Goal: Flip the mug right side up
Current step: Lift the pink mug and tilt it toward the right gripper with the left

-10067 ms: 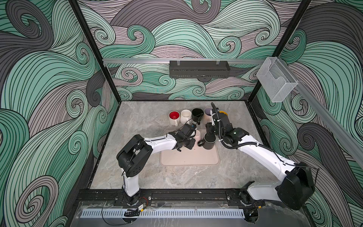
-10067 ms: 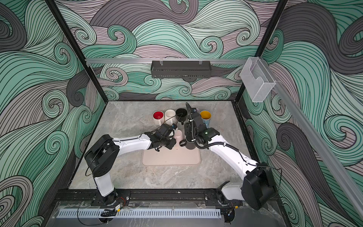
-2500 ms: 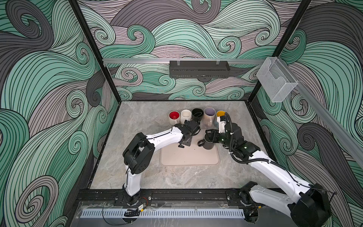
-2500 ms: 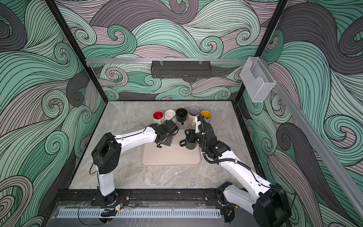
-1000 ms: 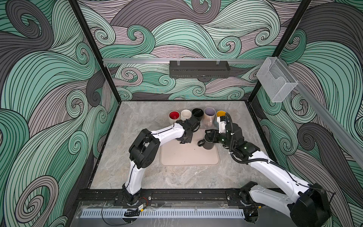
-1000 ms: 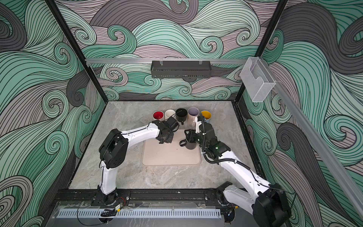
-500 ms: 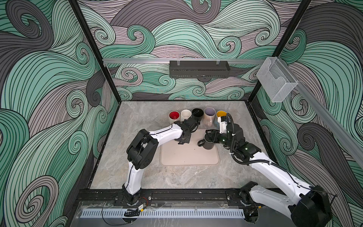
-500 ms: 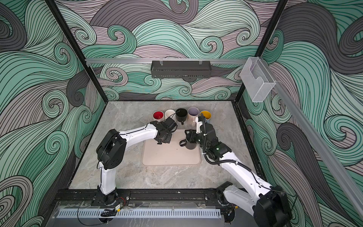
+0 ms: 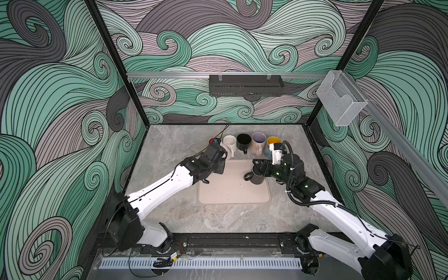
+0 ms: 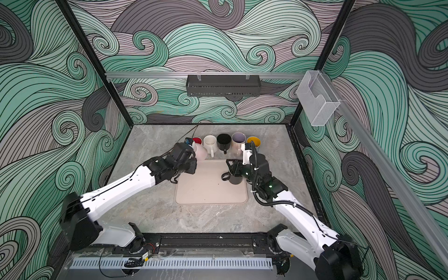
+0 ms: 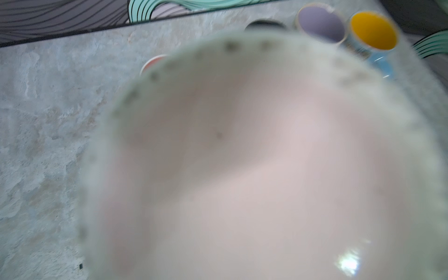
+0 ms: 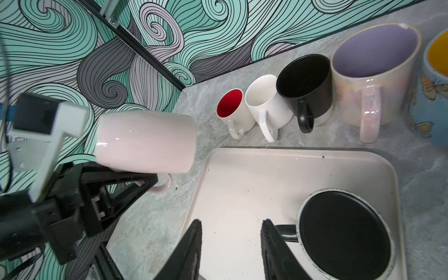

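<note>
In the R wrist view, the pink mug [image 12: 145,141] lay sideways off the table, left gripper [image 12: 155,180] clamped on its handle; L wrist cam gave mostly pink blur. Right gripper [image 12: 230,244] stood part-open, empty, beside the upturned dark mug [image 12: 344,232] on the tray [image 12: 254,169], w/ upright mugs [image 12: 308,80] behind.

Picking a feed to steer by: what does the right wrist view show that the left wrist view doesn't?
Right wrist only: the left gripper shut on the handle of the pink mug, held sideways; the right gripper open beside the upside-down dark mug on the tray. Left wrist only: that pink mug's blurred, speckled end filling most of the frame. Both: the purple-lined mug and yellow-lined mug.
</note>
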You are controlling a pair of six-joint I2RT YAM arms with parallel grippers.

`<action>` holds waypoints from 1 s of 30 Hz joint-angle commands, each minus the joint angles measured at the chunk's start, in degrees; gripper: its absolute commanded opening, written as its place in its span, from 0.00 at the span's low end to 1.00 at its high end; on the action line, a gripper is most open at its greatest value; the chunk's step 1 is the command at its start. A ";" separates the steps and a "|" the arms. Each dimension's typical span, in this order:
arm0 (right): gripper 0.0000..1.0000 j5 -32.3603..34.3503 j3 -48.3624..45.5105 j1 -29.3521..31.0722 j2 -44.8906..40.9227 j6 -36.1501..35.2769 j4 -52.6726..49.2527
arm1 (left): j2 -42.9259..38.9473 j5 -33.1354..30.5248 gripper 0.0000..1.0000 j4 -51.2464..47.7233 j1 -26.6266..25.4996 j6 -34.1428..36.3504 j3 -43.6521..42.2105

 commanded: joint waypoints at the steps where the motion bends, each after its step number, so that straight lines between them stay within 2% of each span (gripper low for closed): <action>1: 0.41 -4.17 -1.51 0.53 -0.15 3.40 5.98 | -8.38 5.88 0.00 15.06 1.09 0.30 -4.21; 7: 0.41 -8.43 -3.21 1.94 0.50 7.44 14.41 | -19.66 22.07 0.00 32.24 6.46 -8.01 -12.99; 11: 0.41 -12.16 -4.92 2.55 1.88 11.52 25.17 | -20.82 33.46 0.00 45.59 11.30 -17.59 -17.69; 14: 0.42 -15.81 -4.91 2.91 3.76 14.28 32.31 | -18.95 39.44 0.00 58.16 13.50 -25.74 -20.60; 19: 0.44 -19.18 -4.22 3.17 5.68 18.71 41.07 | -15.29 44.31 0.00 71.31 14.07 -33.79 -22.24; 25: 0.44 -22.10 -3.37 3.35 7.16 23.47 51.38 | -12.04 48.75 0.00 76.43 14.11 -37.93 -21.25; 30: 0.44 -22.92 -1.85 3.69 8.04 24.21 52.92 | -9.75 49.90 0.00 80.33 14.09 -41.10 -21.38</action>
